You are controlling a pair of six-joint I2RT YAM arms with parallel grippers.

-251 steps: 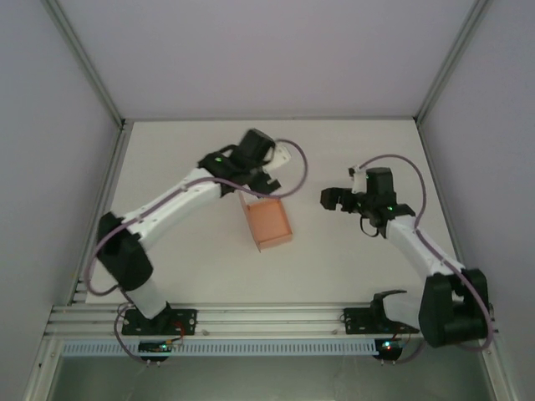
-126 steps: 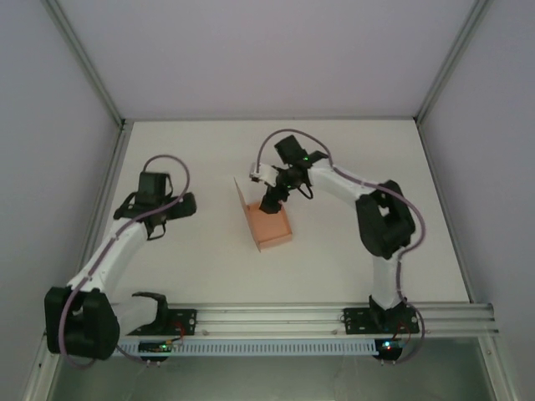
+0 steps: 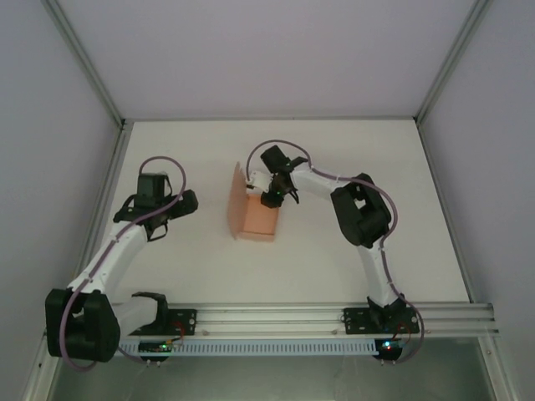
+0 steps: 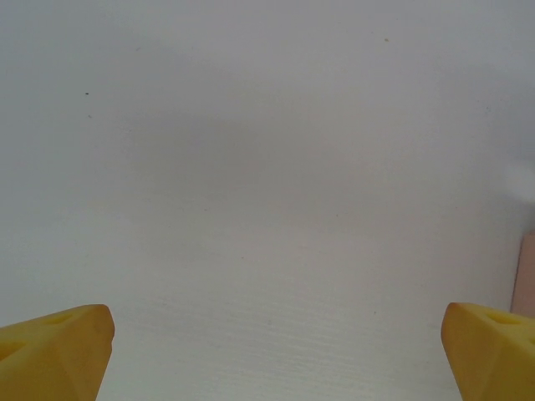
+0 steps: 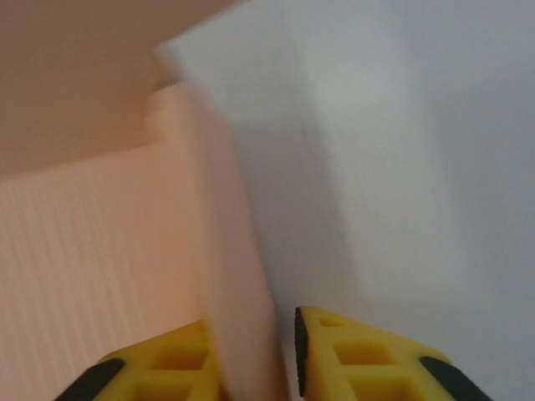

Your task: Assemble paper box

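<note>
Presently my right gripper [image 3: 269,197] clenches a wall of the salmon-pink thin-card paper box [image 3: 253,220] at its one o'clock. My left gripper [image 3: 189,201] hangs released at nine o'clock, apart.

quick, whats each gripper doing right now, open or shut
Left gripper: open, holding nothing.
Right gripper: closed on a wall of the box.

Blurred paper box [image 5: 100,251] cropped by frame edges, right gripper [image 5: 251,338] cut off below.
</note>
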